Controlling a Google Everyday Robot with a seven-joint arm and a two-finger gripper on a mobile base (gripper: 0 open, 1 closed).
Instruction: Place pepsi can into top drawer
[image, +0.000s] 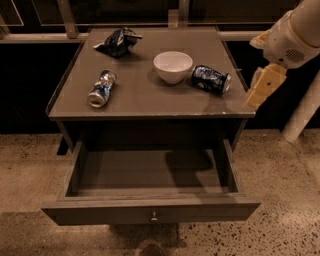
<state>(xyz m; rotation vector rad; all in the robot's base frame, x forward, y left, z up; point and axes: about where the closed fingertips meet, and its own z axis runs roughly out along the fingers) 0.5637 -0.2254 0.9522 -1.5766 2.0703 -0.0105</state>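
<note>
I see the top drawer (100, 212) standing wide open across the lower frame, knob (154, 217) facing me. On the cabinet top (145, 102), the pepsi can (211, 79) lies on its side just right of the white bowl (173, 66). A paler can (101, 88) lies at left, and a snack bag (118, 41) sits upper left. My gripper (261, 86) hangs at the right edge, beside the cabinet's corner and apart from the pepsi can.

floor: speckled terrazzo (285, 170) | furniture: grey-brown table (145, 97) | back: dark panels (125, 10), pale rail (30, 38) | light: dim
</note>
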